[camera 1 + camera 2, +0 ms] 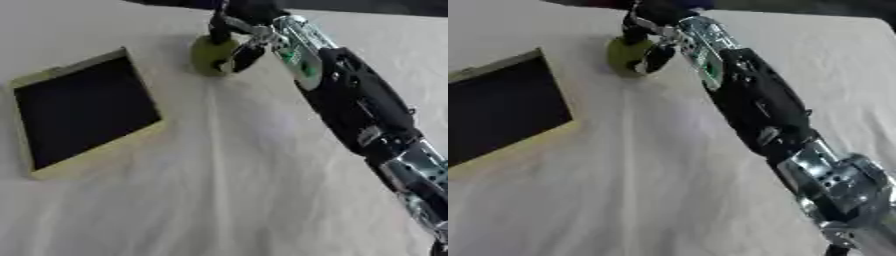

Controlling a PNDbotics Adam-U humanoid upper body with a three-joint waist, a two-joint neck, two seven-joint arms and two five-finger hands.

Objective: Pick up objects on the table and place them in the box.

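Partly hidden, right hand (234, 35) curled on yellow-green round object (210, 55), box (83, 112) edge cropped.

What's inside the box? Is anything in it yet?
The box looks dark and bare inside; no object shows in it. Its pale yellow rim frames a black interior. The yellow-green round object is outside on the table, with the right hand curled over it.
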